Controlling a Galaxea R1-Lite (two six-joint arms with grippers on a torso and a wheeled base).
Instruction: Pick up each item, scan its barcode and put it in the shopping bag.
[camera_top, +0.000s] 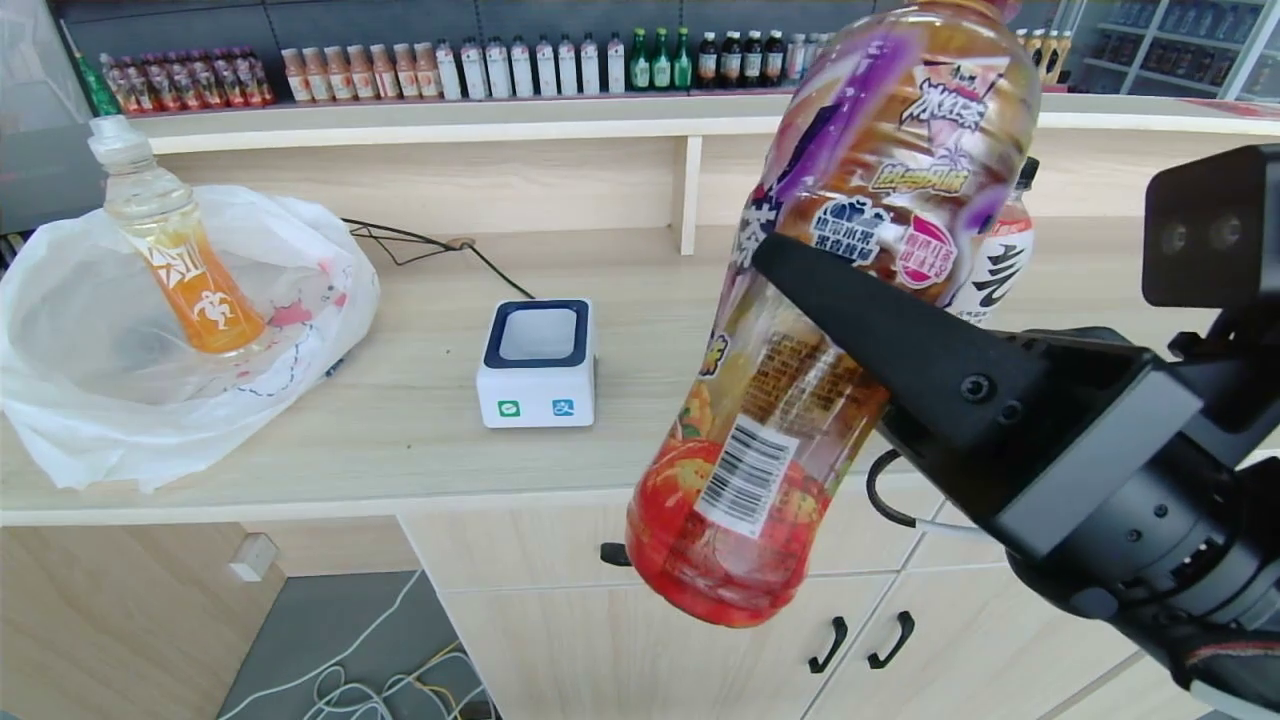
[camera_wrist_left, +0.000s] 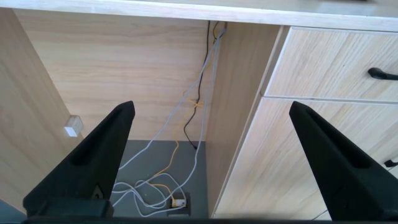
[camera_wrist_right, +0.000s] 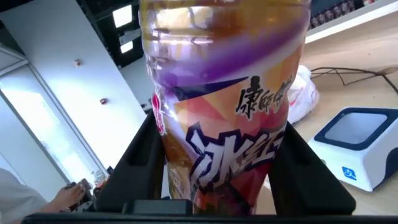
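Note:
My right gripper is shut on a large iced-tea bottle with a purple and orange label, held tilted high above the counter's front edge. Its barcode faces the head camera. In the right wrist view the bottle sits between the two black fingers. The white scanner with a dark-rimmed window stands on the counter to the bottle's left. The white shopping bag lies at the far left with an orange drink bottle leaning in it. My left gripper is open, down below the counter.
A white-labelled bottle stands on the counter behind the held one. A black cable runs from the scanner to the back wall. Drinks line the rear shelf. Below are cabinet drawers and loose floor cables.

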